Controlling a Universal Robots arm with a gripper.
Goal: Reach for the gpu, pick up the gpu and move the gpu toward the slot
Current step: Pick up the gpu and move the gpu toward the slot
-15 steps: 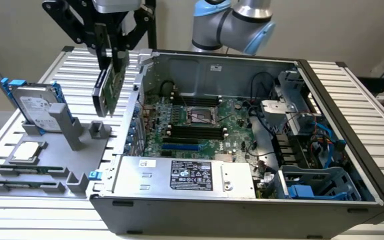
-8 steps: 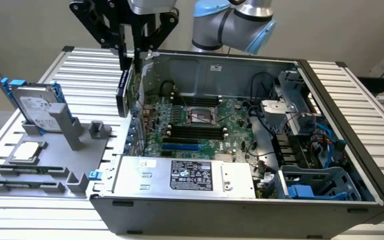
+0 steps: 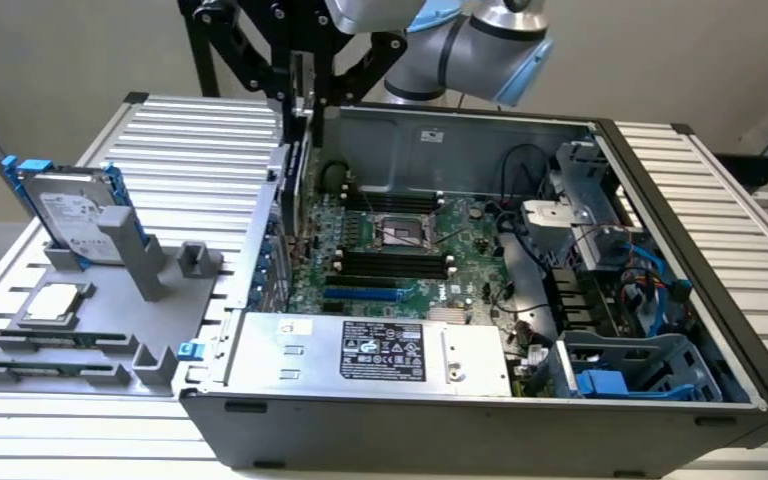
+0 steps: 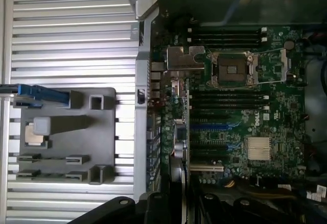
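Observation:
My gripper (image 3: 300, 88) hangs over the open computer case (image 3: 651, 260), close to its wall on the exterior view's left. It is shut on the gpu (image 3: 305, 135), a thin green card held upright, which reaches down toward the motherboard (image 3: 404, 250). In the wrist view the gpu (image 4: 179, 132) appears edge-on between my fingers (image 4: 166, 203), with its silver bracket (image 4: 185, 60) at the far end. It hovers above the board's edge beside the blue expansion slots (image 4: 212, 127). Whether the card touches the board is unclear.
On the exterior view's left, a grey fixture (image 3: 104, 300) holds a silver hard drive with blue rails (image 3: 75, 210) and a small square chip (image 3: 53, 300). Inside the case are the power supply (image 3: 371, 350), CPU socket (image 4: 230, 68), cables and blue drive bays (image 3: 624, 370).

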